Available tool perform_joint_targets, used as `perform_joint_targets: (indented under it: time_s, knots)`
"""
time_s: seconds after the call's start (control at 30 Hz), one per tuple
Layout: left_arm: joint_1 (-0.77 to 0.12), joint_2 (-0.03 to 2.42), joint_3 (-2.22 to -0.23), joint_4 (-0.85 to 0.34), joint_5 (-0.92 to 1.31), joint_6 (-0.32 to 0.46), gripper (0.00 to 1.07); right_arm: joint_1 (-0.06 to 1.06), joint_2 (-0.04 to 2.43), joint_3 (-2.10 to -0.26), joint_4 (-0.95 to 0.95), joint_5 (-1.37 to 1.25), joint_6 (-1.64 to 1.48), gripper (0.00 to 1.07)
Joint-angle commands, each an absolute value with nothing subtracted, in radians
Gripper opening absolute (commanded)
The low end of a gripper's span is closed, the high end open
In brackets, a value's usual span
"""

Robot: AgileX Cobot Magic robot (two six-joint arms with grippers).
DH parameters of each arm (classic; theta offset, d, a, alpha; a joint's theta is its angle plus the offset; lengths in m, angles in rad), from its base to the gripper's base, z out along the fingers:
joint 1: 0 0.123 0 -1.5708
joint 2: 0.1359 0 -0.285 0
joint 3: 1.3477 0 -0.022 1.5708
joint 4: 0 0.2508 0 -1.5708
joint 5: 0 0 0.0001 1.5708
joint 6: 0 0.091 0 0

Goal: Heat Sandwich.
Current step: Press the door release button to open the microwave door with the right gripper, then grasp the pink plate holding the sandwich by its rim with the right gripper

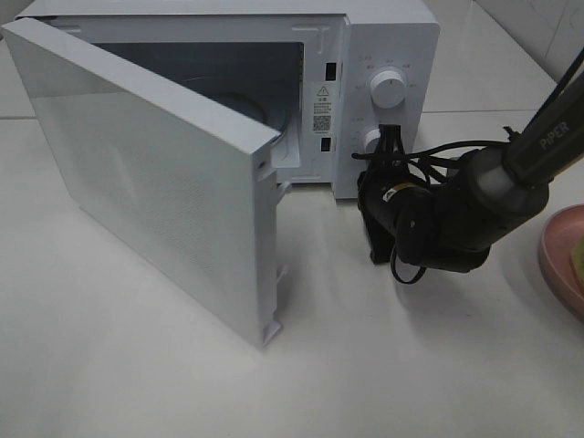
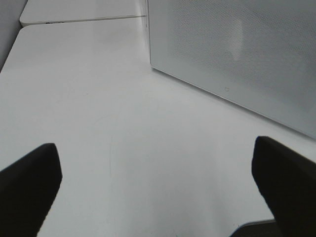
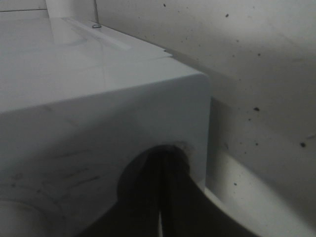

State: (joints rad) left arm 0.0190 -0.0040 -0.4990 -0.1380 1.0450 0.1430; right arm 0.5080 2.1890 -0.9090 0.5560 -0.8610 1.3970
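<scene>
The microwave (image 1: 383, 55) sits at the back of the white table (image 1: 411, 365) with its door (image 1: 146, 173) swung wide open toward the front, so the bare cavity shows behind it. On the control panel there are two round knobs, an upper knob (image 1: 390, 89) and a lower knob (image 1: 371, 140). The right arm reaches in from the right side, and the right gripper (image 1: 387, 146) has its black fingers clenched flat against each other, grasping nothing, with their tips right at the lower knob. Whether they press on it I cannot tell. Its own wrist camera shows the same joined fingers (image 3: 173, 197), only a thin seam between them, up against the white front corner of the microwave, with a speckled wall (image 3: 256, 59) beyond. The left gripper (image 2: 155, 145) hangs low over bare table with its two fingers (image 2: 29, 187) spread far apart and released, nothing between them. The dotted outer face of the door lies just beyond it. A pink plate (image 1: 557, 242) lies at the far right edge of the table, well apart from the microwave and cut off by the frame. A sliver of yellow-green on it looks like the sandwich (image 1: 578, 258), though too little of it shows to be sure.
</scene>
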Motion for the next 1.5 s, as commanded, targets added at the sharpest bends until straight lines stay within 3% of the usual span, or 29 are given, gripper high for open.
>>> perform_joint_targets:
  time_s: [0.03,0.53,1.17,1.5]
  knots:
    - [0.02,-0.031,-0.497,-0.136,1.031,0.144,1.03,0.477,2.198,-0.993,0.474,-0.965,1.379,0.01]
    - [0.02,-0.031,-0.497,-0.136,1.031,0.144,1.03,0.477,2.134,-0.95,0.427,-0.779,1.383,0.01]
    - [0.02,-0.031,-0.497,-0.136,1.031,0.144,1.03,0.479,1.925,-0.752,0.297,-0.593,1.372,0.01]
    - [0.02,-0.031,-0.497,-0.136,1.031,0.144,1.03,0.479,1.718,-0.648,0.297,-0.368,1.126,0.02]
